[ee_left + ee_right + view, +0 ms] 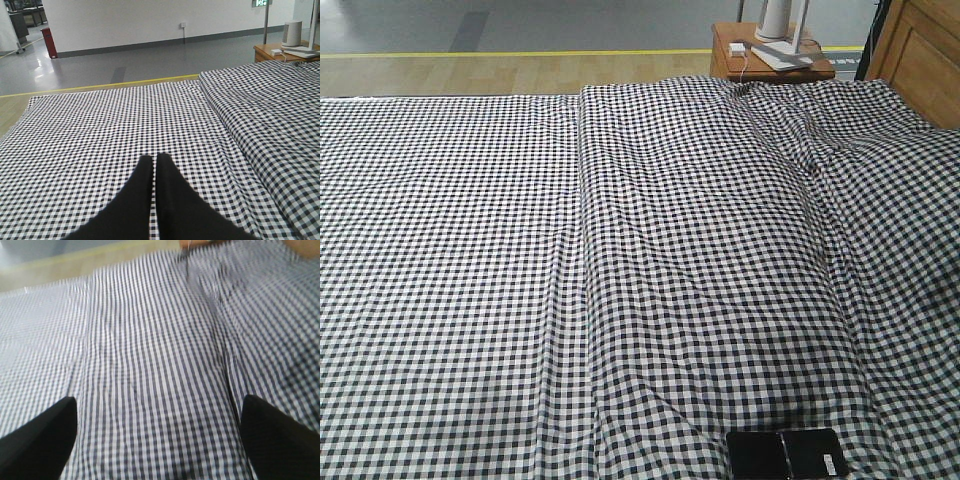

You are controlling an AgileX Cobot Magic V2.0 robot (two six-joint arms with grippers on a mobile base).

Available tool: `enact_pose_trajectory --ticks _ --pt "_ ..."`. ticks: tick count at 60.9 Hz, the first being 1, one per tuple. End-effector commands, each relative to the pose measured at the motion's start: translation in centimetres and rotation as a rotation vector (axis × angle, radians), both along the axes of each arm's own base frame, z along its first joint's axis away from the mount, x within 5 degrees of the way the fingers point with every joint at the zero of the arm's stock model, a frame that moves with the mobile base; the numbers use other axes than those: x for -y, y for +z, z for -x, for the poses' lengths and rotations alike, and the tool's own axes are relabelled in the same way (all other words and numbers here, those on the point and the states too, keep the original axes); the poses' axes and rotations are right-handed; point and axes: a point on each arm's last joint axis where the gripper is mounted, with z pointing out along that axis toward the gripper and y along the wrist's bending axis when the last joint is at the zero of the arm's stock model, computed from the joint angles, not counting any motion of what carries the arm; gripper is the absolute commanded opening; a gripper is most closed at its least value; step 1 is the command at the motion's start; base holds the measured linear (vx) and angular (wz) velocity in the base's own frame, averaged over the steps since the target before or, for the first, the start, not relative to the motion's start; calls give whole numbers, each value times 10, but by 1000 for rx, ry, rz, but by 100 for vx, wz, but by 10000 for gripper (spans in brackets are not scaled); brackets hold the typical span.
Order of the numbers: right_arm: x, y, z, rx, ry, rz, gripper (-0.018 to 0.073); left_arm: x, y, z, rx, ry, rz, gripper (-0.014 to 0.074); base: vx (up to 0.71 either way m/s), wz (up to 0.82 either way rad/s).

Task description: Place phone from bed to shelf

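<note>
**A:** What do we have on the left?

**B:** In the left wrist view we see the left gripper (155, 161) with its two black fingers pressed together, only a hairline seam between them and nothing held. It hangs above the bed (450, 250), over flat gingham cloth.

**A:** And towards the middle?

**B:** In the front view we find a long raised fold in the cloth running from the far edge towards us, with wrinkles to its right. Past the far edge we see a yellow line (520, 53) on the floor.

**A:** Where do we put the phone?

**B:** The phone (786, 453) lies flat on the bed at the near edge, right of centre. It is glossy black, with a seam across its middle and a small white sticker near its right end. We see no gripper touching it.

**A:** And the right arm?

**B:** That wrist view is blurred, yet we make out the right gripper (159, 400) with its jaws wide apart. One dark finger sits at each lower corner, with only checked cloth between them.

**A:** Far right?

**B:** We see a small orange-brown bedside table (772, 62) just past the bed's far corner, carrying white objects. A brown wooden panel (920, 55) rises to its right.
</note>
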Motion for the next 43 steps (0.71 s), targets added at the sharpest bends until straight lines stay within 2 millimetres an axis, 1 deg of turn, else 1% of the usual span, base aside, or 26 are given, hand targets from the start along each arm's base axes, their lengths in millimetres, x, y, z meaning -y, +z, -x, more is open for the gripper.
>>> enact_pose_trajectory --ticks 1,6,8,16,22,29,36,43 --pt "5 10 -24 -26 -6 34 613 0 15 1 108 3 6 1 0 0" --pt "15 2 -44 -81 -45 25 612 0 15 1 108 3 6 1 0 0" --pt "21 -5 -54 -115 -64 20 610 0 15 1 108 3 6 1 0 0" --pt "51 -32 -81 -222 -111 0 608 0 15 1 108 3 6 1 0 0" --pt "74 -53 -96 -282 -88 -61 604 0 15 1 108 3 6 1 0 0" --pt "101 -77 -110 -311 -40 -143 597 0 15 1 108 3 6 1 0 0" --pt "127 -108 -125 -338 11 -170 595 0 15 1 108 3 6 1 0 0" --pt "145 -142 -137 -388 45 -227 595 0 15 1 108 3 6 1 0 0"
